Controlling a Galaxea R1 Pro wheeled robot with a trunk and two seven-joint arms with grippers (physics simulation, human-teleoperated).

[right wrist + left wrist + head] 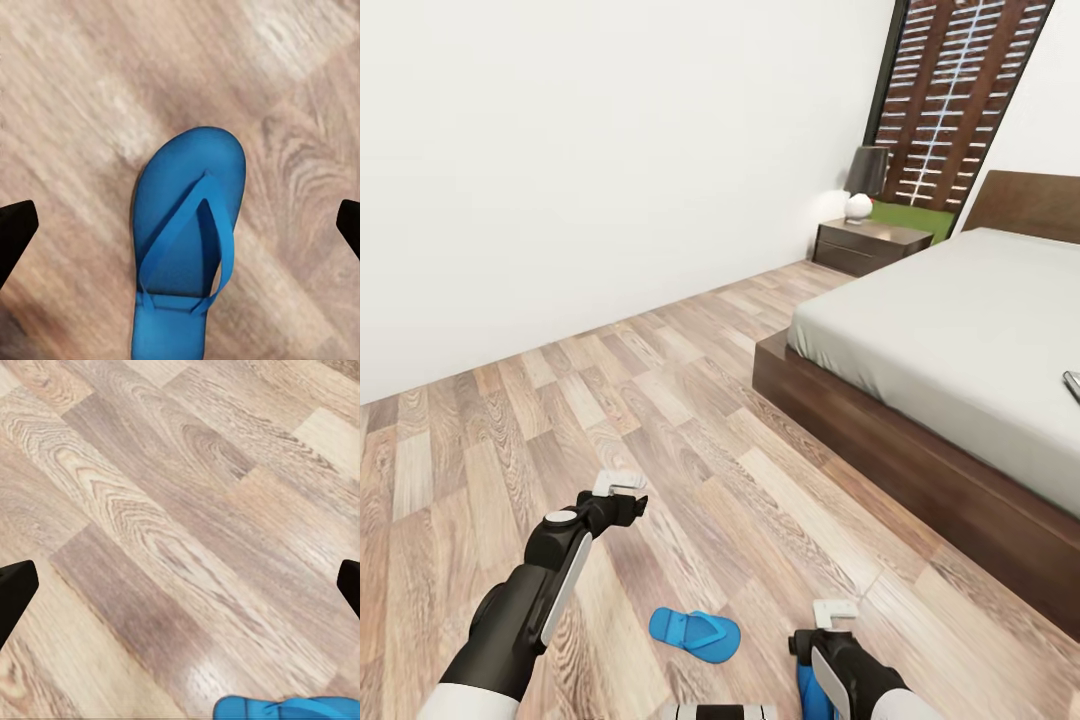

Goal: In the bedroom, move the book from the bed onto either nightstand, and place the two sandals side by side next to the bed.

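Note:
One blue sandal [695, 633] lies flat on the wood floor between my two arms; its edge also shows in the left wrist view [285, 709]. The second sandal [187, 247] lies directly below my open right gripper [835, 612], strap side up, and a strip of it [807, 690] peeks out beside the right arm. My left gripper [618, 487] hangs open over bare floor, left of the first sandal. The bed [940, 340] stands to the right. A thin dark object, apparently the book [1072, 385], lies on the mattress, cut off by the picture's right edge. A nightstand [870, 245] stands at the bed's head.
A dark-shaded lamp [865, 180] stands on the nightstand in front of the tall window [960, 90]. A white wall runs along the left. The bed's dark wooden frame [860, 430] borders the plank floor [660, 400] on the right.

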